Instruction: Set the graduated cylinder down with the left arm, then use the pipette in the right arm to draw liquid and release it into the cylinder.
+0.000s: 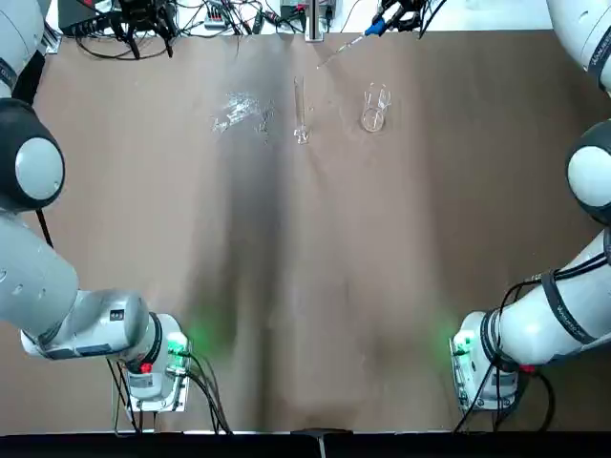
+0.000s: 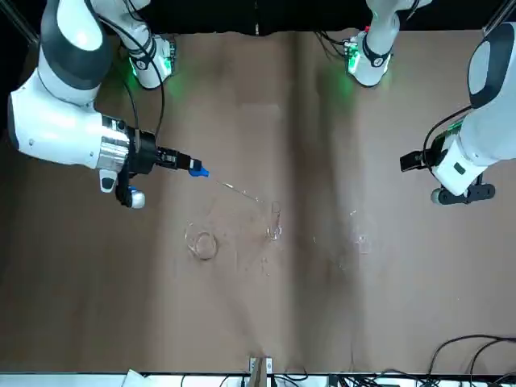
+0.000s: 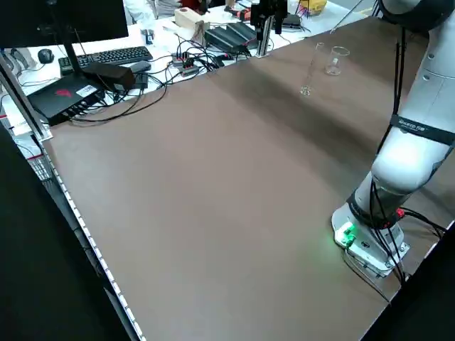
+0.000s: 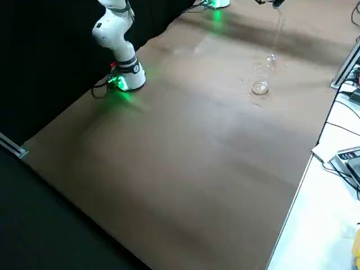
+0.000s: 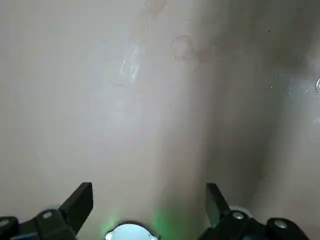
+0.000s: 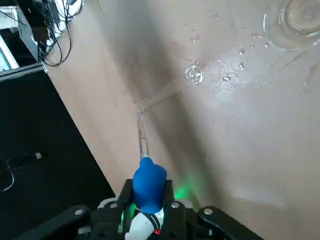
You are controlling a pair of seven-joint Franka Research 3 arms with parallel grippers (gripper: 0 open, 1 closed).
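On the brown tabletop (image 1: pixel 353 286), looking from its middle, I see the short clear beaker (image 1: pixel 373 116) at my one o'clock, and a shapeless clear glassy cluster (image 1: pixel 239 109) at my eleven o'clock. At twelve o'clock, at the far edge, there is one metal post (image 1: pixel 313 21). Beyond this edge, toward my eleven o'clock, I see tangled black cables (image 3: pixel 167 74), a monitor (image 3: pixel 67 25), a keyboard (image 3: pixel 106 61) and a mouse (image 3: pixel 45 56).

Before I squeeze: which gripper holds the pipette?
The right gripper, at the table's far edge, is shut on the pipette; the left gripper, at the far-left corner, is open.
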